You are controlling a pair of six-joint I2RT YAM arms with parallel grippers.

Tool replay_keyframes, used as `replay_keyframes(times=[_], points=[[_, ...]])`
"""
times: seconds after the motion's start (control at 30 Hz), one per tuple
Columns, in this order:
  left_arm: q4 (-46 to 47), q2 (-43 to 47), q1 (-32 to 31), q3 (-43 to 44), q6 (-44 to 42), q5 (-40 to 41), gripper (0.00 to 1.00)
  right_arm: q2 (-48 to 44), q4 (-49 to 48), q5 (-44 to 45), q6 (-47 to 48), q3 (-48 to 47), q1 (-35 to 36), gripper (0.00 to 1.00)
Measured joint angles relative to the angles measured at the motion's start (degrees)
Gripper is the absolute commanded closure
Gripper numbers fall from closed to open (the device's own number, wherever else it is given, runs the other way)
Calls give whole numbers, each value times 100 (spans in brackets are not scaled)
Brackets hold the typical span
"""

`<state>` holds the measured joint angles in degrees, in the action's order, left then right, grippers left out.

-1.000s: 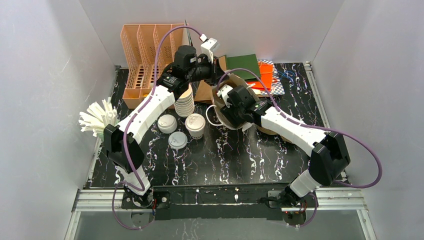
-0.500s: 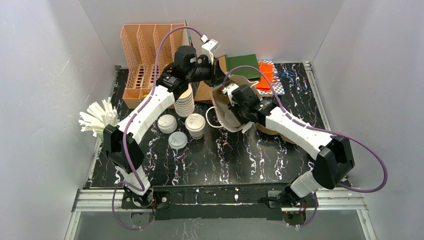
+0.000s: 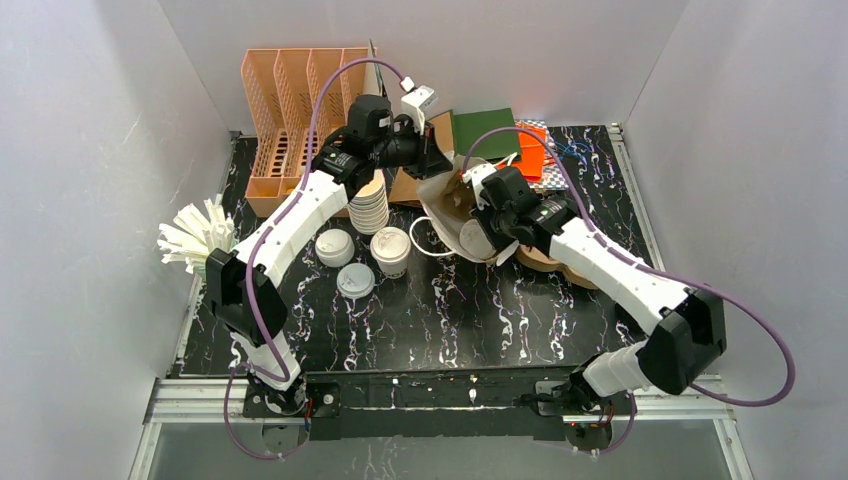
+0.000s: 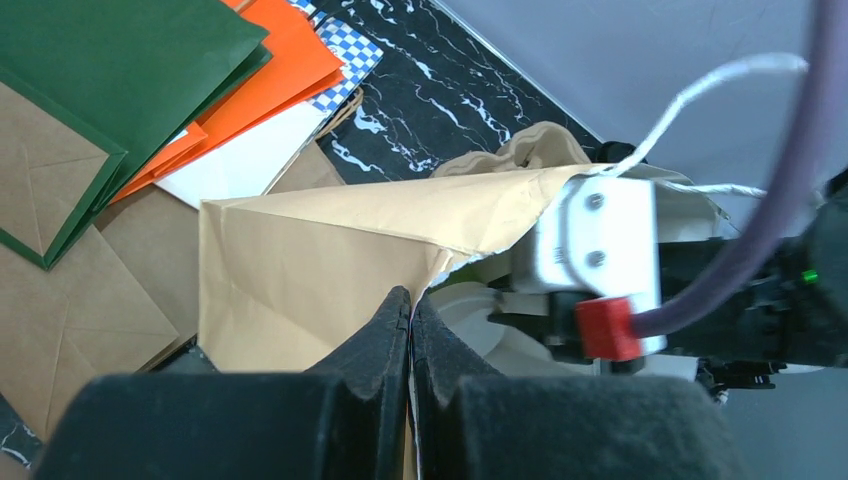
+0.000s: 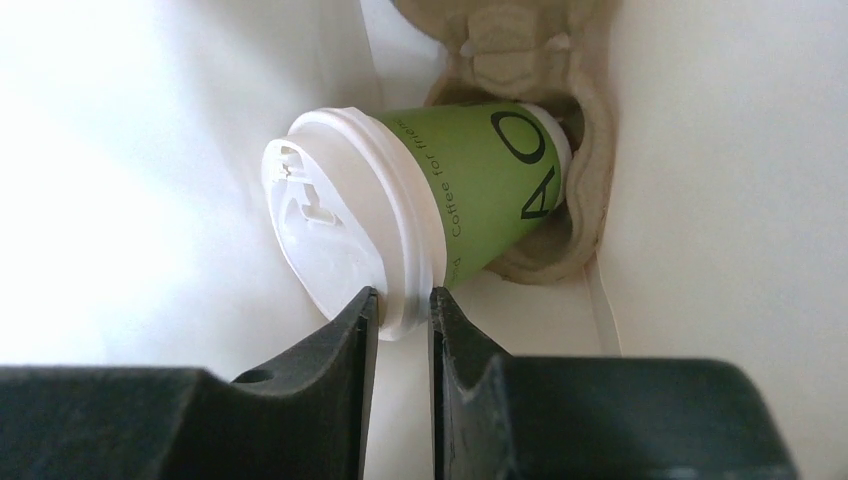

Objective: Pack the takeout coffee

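Observation:
A green-walled takeout coffee cup point(image 5: 490, 190) with a white sip lid point(image 5: 340, 210) lies tilted in a pulp cup carrier point(image 5: 590, 200) inside the white-lined brown paper bag point(image 3: 447, 198). My right gripper point(image 5: 400, 312) is inside the bag, shut on the rim of that lid. My left gripper point(image 4: 411, 305) is shut on the bag's upper edge point(image 4: 400, 205) and holds it up at the back of the table point(image 3: 432, 160). Another capped cup point(image 3: 391, 248) stands on the table left of the bag.
A stack of lidless cups point(image 3: 370, 205) stands behind the capped cup, with two white round lids point(image 3: 335, 246) point(image 3: 355, 280) to its left. An orange file rack point(image 3: 290, 110), flat bags in green and orange point(image 3: 500, 135), and white stirrers point(image 3: 195, 235) ring the area.
My right arm has moved slightly right and up, its gripper staying in the bag. The bag's mouth has stayed about where it was. My left gripper has kept its hold on the bag edge.

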<state>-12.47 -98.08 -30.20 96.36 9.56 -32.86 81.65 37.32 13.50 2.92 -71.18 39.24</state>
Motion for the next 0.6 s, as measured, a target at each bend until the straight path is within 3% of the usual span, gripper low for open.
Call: replay_keyframes(times=[0.13,0.6], points=[[-96,2,31,0,-52,4,100,-297,66,-282,-72,52,-76,98],[-85,68,39,-313,-164,-107,100,-278,168,-1445,-769,-11,-807,99]])
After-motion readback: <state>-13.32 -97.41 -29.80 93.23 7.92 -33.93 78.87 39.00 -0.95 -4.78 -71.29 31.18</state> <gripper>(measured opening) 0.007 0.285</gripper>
